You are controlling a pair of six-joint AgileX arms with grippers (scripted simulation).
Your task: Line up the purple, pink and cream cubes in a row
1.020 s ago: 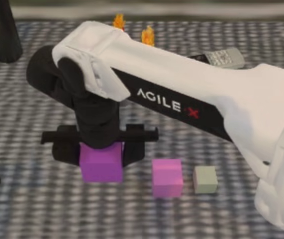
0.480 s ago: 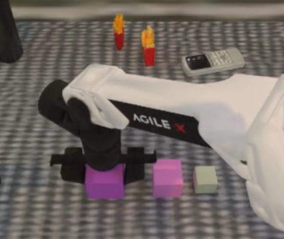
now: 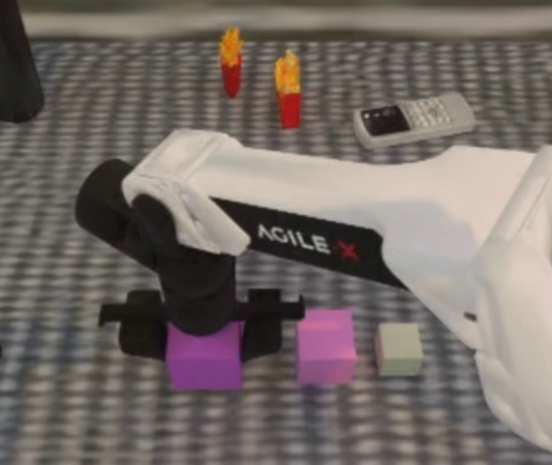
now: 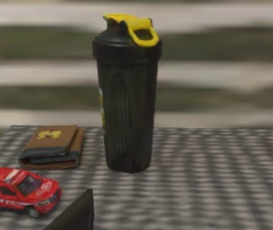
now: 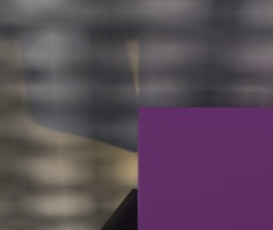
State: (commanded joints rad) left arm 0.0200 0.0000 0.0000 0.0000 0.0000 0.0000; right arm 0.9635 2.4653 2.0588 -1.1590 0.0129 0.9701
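The table (image 3: 53, 155) carries everything, and the right arm (image 3: 402, 232) stretches across it from 3 o'clock toward the row near the 6 o'clock edge. Its gripper (image 3: 203, 334) sits over the purple cube (image 3: 204, 356), a dark finger on either flank, pressed against the cube's sides: the jaws look closed on it, and the cube seems to rest on the mat. The pink cube (image 3: 326, 346) stands just beside the purple one at its 3 o'clock, a narrow gap between, with one finger filling that gap. The cream cube (image 3: 399, 350) sits a little farther along at 3 o'clock, apart from the pink.

The row looks close to done. The risk I see is in the release: the finger wedged between purple and pink could shove the pink cube as it opens, and that would spoil the spacing. A lift before the jaws fully part could drag or tip the purple cube out of line.

The left arm (image 3: 3, 58) stays parked between 8 and 9 o'clock, its gripper partly in view.
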